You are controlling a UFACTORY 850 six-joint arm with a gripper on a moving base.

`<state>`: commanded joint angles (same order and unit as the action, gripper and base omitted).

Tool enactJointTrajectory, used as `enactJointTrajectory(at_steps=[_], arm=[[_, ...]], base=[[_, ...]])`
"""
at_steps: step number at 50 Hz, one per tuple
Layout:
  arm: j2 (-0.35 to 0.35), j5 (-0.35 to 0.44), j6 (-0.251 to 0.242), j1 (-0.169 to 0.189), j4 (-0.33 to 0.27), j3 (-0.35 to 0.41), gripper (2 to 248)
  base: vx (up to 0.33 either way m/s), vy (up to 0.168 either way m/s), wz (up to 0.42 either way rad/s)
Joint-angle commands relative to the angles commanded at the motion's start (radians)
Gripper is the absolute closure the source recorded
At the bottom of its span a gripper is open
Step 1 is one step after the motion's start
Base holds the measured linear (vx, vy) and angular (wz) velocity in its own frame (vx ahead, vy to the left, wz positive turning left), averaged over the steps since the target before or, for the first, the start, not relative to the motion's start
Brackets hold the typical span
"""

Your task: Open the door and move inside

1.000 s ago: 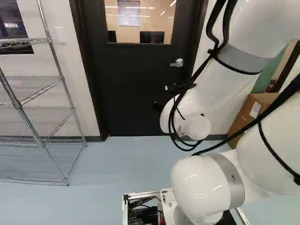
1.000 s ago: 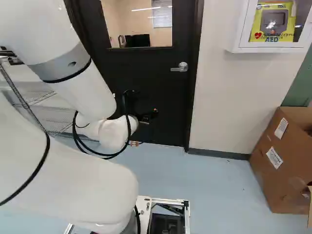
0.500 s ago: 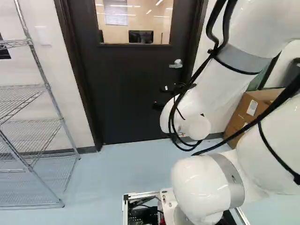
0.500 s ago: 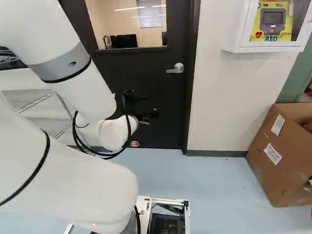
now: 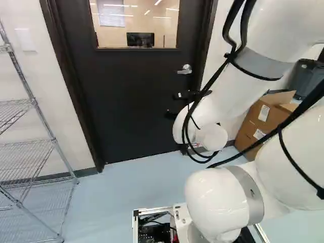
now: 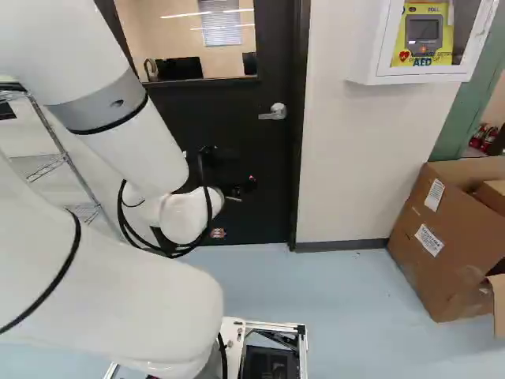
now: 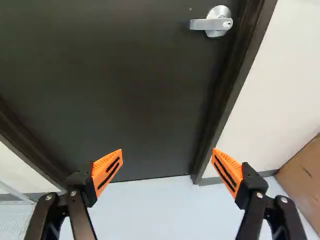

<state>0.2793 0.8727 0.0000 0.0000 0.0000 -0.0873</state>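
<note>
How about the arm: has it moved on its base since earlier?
No, the arm stands the same against its lowest joint in the left base view; the base has moved, so the door sits further left.

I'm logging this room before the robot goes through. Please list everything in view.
door: one, black, shut, ahead of the arm
lever handle: one, silver, on the door
window: one, in the door
monitor: at least one, black, beyond the window
blind: one, pale, beyond the window
wire shelving: one rack, silver, left of the door
cabinet: one, white, on the wall
cardboard boxes: brown, right of the door, count unclear
container: one, dark, beyond the boxes
floor: pale blue
arm: one, white
gripper: one, black, orange pads, open
</note>
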Motion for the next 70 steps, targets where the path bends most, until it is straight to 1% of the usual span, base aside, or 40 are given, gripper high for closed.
enactJointTrajectory(at_steps=[20,70], arm=[[0.000,0.000,0.000,0.000,0.000,0.000,3],[0.000,0.000,0.000,0.000,0.000,0.000,3]], base=[[0.054,-0.005,-0.114],[0.079,-0.001,-0.015]])
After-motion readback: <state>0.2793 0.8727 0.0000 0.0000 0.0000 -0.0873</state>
